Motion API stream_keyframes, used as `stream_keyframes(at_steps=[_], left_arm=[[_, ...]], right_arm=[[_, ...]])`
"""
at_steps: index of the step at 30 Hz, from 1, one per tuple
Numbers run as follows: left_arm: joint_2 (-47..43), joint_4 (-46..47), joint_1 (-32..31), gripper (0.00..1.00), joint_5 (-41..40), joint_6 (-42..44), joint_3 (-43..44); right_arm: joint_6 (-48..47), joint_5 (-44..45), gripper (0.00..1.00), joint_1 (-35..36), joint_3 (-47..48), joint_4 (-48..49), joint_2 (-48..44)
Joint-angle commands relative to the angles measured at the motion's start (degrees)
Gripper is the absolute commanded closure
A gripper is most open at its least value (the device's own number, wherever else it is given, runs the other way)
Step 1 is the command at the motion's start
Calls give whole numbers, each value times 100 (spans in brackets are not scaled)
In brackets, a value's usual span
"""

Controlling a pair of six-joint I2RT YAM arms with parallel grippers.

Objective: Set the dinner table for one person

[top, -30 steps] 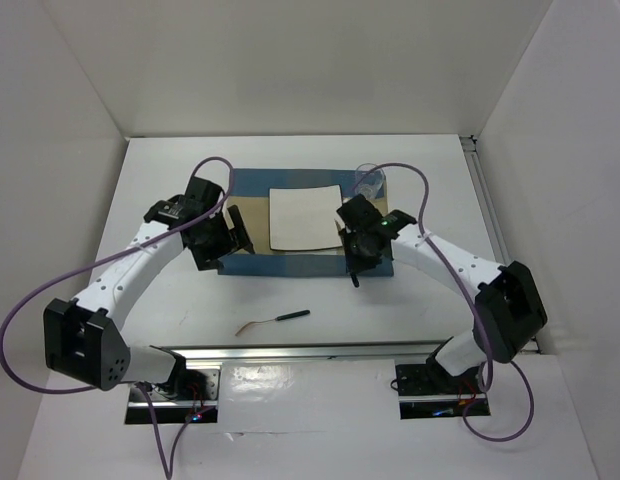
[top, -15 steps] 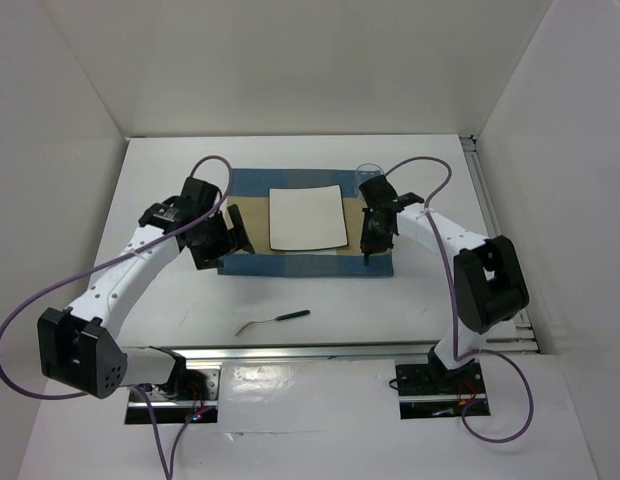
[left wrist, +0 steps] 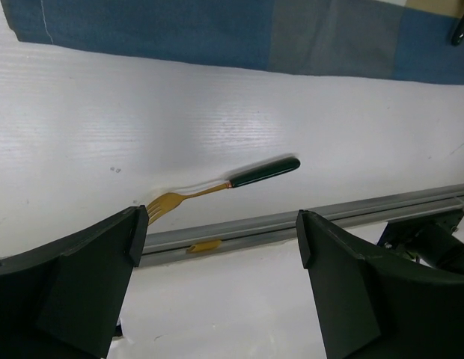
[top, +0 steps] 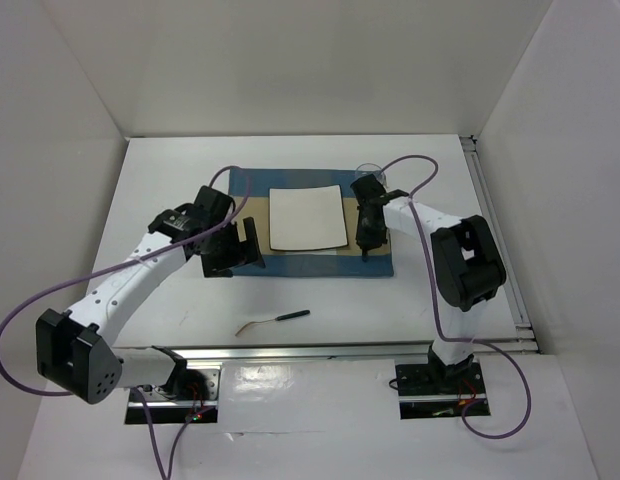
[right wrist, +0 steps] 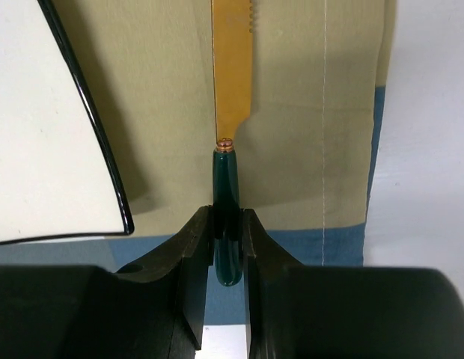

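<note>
Right arm bent inward, right tool (right wrist: 227, 224) pinching a green-handled gold metal knife (right wrist: 232, 97); left tool (left wrist: 218, 235) spread, tilted over flat white surface (left wrist: 82, 120)

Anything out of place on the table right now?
Only the fork: it lies askew on the bare dinner table near the front rail, off the placemat. The right gripper holds the knife straight beside the plate.
</note>
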Motion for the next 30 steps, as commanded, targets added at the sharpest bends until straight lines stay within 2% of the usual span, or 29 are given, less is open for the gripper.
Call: stream_keyframes(at_steps=[1,2,3,4,9,10,12,19,23,27,30], left_arm=[[-11,-100,-158,0,-86,-69,-88],[-11,-100,-158,0,-147,-122,-88],[42,-100,-219,0,-147,-122,-88],[42,-100,-220,0,-147,-122,-88],[95,-153,-272,0,-209,-122,-35],[95,-153,-272,0,-209,-122,-35],[148,-153,-272,0,-209,-122,27],[350,-293,-272,0,-401,71,281],[674,-548,-272,0,-691,194,571],[728,-601,-272,0,-771,-103,563],[465,-469,-395,0,-666,-472,361]], right_arm=[[-73,281,80,-35,328,155,68],[-73,281,75,-35,328,155,68],[-126,281,64,-35,328,155,68],[-126,229,58,-35,328,155,68],[-126,281,57,-35,328,155,68],[-126,281,50,-35,328,155,68],[-126,281,44,-35,328,155,-2],[-3,386,38,18,574,-407,-634],[-3,580,30,132,679,-872,-1249],[-457,352,32,368,794,-1005,-1663],[-785,211,32,886,794,-1005,-1952]])
